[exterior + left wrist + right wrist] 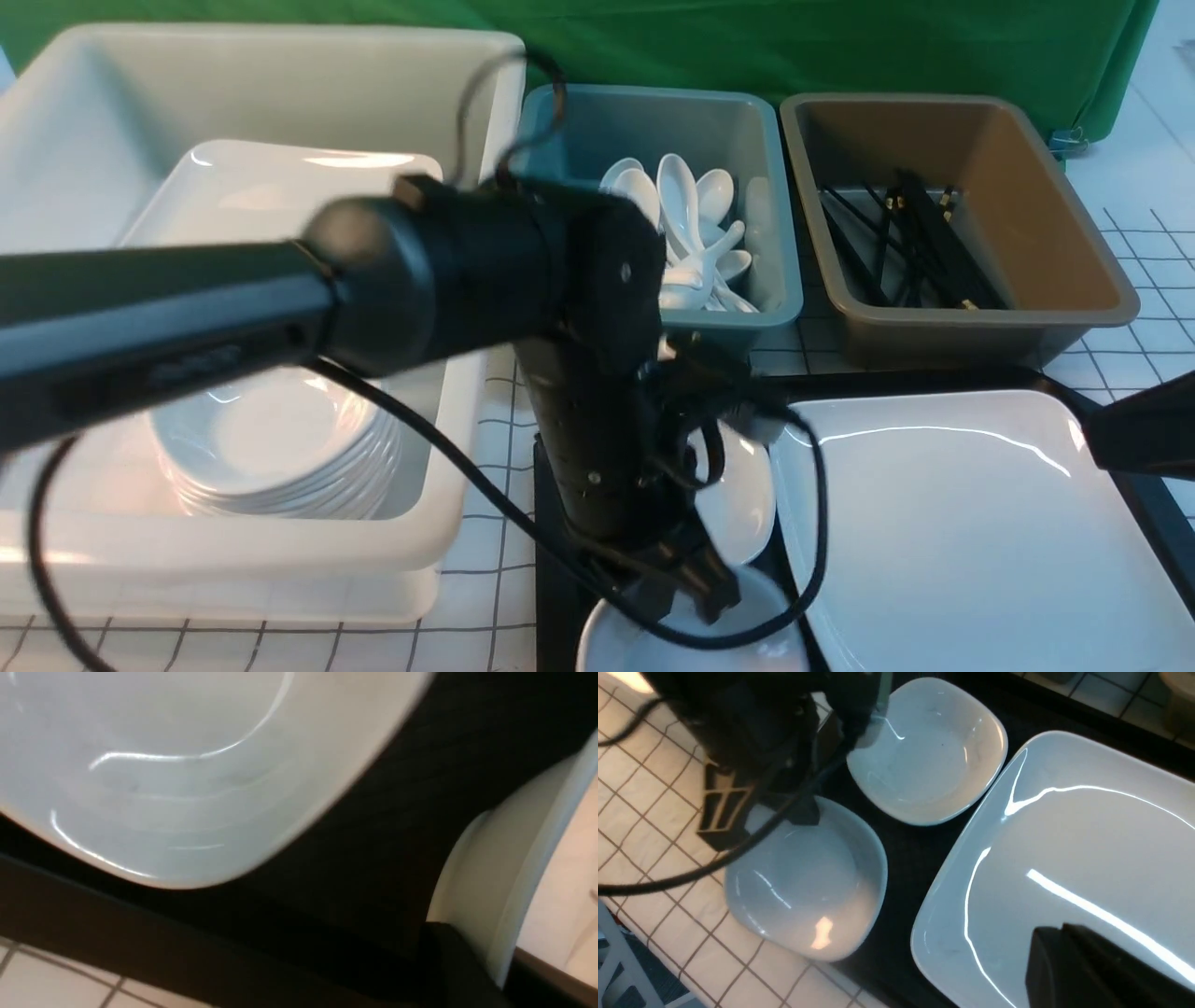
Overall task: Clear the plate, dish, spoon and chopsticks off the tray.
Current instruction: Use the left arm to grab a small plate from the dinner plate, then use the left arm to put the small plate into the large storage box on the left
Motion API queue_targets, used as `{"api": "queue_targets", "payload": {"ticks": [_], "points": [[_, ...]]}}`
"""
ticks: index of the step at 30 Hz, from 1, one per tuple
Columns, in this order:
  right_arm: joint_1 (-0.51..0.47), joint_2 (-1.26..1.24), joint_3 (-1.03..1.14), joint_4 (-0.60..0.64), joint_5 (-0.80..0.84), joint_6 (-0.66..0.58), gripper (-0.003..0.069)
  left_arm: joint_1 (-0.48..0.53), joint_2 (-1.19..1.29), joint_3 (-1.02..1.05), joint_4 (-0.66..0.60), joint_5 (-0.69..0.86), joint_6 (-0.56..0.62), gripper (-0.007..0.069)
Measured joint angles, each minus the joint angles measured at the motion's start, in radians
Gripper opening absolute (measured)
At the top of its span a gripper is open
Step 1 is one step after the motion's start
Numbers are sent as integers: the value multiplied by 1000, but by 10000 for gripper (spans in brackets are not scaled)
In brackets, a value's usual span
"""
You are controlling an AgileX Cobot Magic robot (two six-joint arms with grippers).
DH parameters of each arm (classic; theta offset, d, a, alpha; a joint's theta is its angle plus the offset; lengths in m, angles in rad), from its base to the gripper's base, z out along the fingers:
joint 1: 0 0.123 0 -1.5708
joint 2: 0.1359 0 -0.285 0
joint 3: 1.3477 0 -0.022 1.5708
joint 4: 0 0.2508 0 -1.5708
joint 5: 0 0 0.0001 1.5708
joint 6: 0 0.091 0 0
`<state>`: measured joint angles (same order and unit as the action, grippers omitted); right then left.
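Dish [817, 872] under left pincer [761, 828], rim pinched (right pincer [1055, 933] pressed together).

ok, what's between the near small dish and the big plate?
Just a bare strip of the black tray, seen in the right wrist view. In the front view, a black cable loops across part of it.

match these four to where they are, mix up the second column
1. big plate
2. spoons
3. left hand
4. chopsticks

A. in the brown bin
B. on the black tray
C. at the rim of a small dish
D. in the teal bin

Pairs: 1-B, 2-D, 3-C, 4-A
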<state>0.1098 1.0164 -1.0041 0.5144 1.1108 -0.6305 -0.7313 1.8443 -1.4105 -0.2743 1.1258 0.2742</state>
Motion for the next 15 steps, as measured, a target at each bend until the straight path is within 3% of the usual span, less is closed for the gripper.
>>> {"api": "queue_targets", "payload": {"ticks": [8, 11, 15], "points": [[0, 0, -14, 26, -11, 0, 8, 13, -149, -92, 3, 49, -47, 25], [10, 0, -74, 88, -11, -24, 8, 82, -218, -122, 2, 68, -69, 25], [112, 12, -187, 162, -13, -66, 4, 292, -324, -127, -36, 82, -77, 25]]}}
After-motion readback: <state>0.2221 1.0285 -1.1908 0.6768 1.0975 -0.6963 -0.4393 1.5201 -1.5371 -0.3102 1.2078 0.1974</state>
